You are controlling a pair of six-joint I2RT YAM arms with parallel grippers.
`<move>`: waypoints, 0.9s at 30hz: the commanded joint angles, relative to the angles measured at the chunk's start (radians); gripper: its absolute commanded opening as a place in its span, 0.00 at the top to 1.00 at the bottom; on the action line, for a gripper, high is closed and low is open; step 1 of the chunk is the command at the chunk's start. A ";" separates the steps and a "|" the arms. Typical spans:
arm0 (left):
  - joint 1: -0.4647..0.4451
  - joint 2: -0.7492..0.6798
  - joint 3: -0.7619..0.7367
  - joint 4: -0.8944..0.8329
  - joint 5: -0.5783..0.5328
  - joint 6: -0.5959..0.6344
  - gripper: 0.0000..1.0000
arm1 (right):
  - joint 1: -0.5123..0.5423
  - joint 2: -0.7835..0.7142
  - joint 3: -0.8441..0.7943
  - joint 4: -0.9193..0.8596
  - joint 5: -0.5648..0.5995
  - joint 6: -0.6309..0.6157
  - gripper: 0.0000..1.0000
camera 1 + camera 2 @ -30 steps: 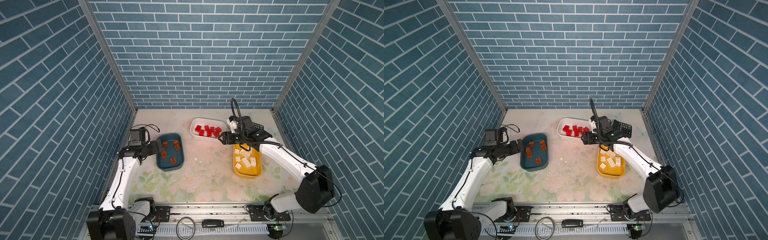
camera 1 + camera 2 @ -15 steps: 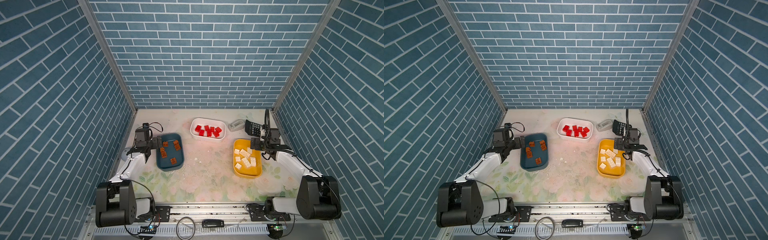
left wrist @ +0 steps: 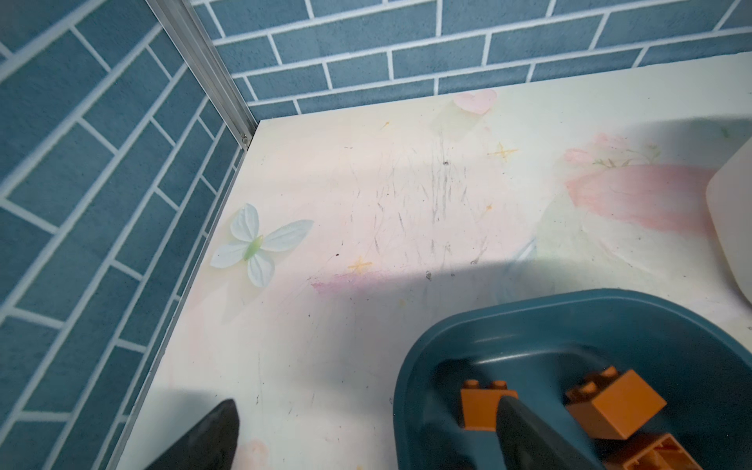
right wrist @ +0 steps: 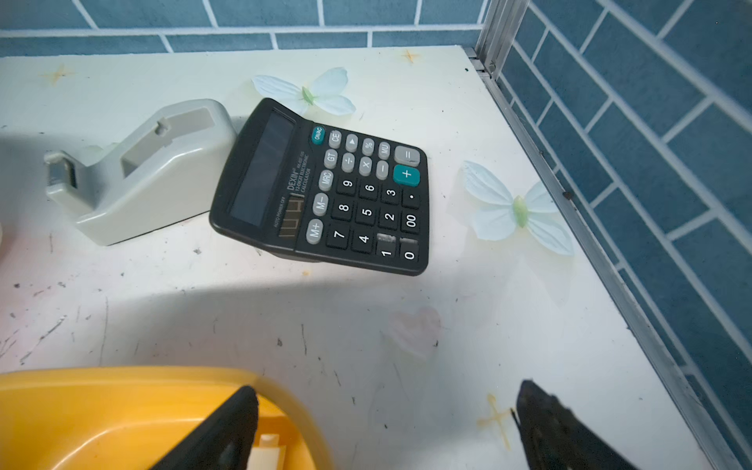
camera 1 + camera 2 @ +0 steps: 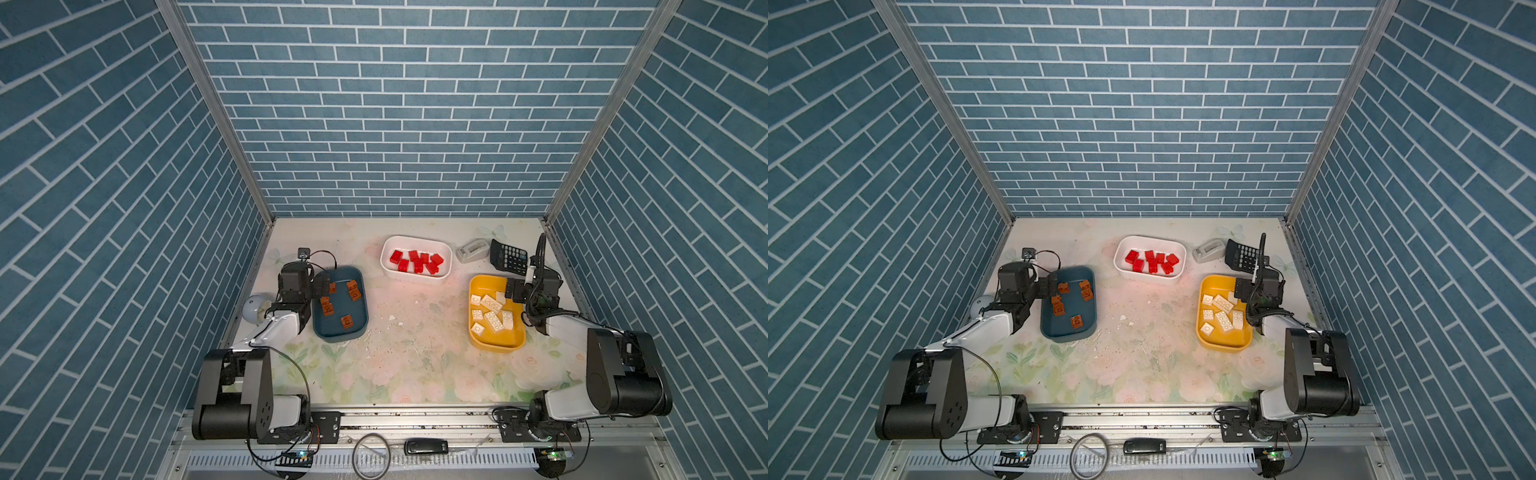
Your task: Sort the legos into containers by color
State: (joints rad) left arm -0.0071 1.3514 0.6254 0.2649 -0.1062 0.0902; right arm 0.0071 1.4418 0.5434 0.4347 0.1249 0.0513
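Several red legos (image 5: 417,262) lie in the white container (image 5: 415,240) at the back. Brown legos (image 5: 326,306) sit in the teal container (image 5: 345,299) on the left. White legos (image 5: 492,305) fill the yellow container (image 5: 494,340) on the right. My left gripper (image 3: 366,407) is open and empty at the teal container's far left corner, with one finger (image 3: 512,423) over a brown lego (image 3: 482,407) and the other over the table. My right gripper (image 4: 386,390) is open and empty at the yellow container's (image 4: 122,390) far right corner, one finger (image 4: 236,419) over its rim.
A grey tape dispenser (image 5: 471,250) and a black calculator (image 5: 508,256) lie at the back right, just beyond my right gripper. A pale round object (image 5: 253,307) rests by the left wall. White crumbs (image 5: 395,321) dot the floral table (image 5: 415,365). Brick-patterned walls close three sides.
My right arm drew back from the white container to the yellow container's far right corner, and its jaws spread wider. My left arm folded back, its gripper staying by the teal container.
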 commanded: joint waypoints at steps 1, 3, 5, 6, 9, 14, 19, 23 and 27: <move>-0.002 0.024 -0.006 0.052 0.036 0.006 0.00 | -0.002 -0.039 -0.018 0.095 -0.025 -0.028 0.01; -0.001 0.035 -0.014 0.073 0.047 -0.001 0.00 | -0.006 -0.054 -0.031 0.107 -0.043 -0.032 0.01; 0.014 0.043 -0.040 0.133 0.100 -0.031 0.00 | -0.006 -0.086 -0.063 0.138 -0.061 -0.042 0.01; 0.019 0.050 -0.051 0.164 0.118 -0.041 0.00 | -0.005 -0.106 -0.074 0.149 -0.064 -0.042 0.01; 0.025 0.093 -0.061 0.215 0.145 -0.060 0.00 | -0.010 -0.145 -0.120 0.208 -0.067 -0.035 0.01; 0.030 0.092 -0.089 0.269 0.160 -0.054 0.00 | -0.018 -0.142 -0.104 0.189 -0.088 -0.030 0.01; 0.059 0.103 -0.090 0.286 0.212 -0.070 0.00 | -0.023 -0.126 -0.115 0.185 -0.089 -0.018 0.01; 0.068 0.106 -0.096 0.296 0.224 -0.075 0.00 | -0.023 -0.092 -0.162 0.268 -0.084 -0.002 0.01; 0.073 0.106 -0.108 0.316 0.237 -0.079 0.00 | -0.024 -0.090 -0.164 0.270 -0.090 0.000 0.01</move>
State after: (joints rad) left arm 0.0578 1.4528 0.5327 0.5503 0.1059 0.0204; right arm -0.0124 1.3468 0.3840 0.6559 0.0452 0.0475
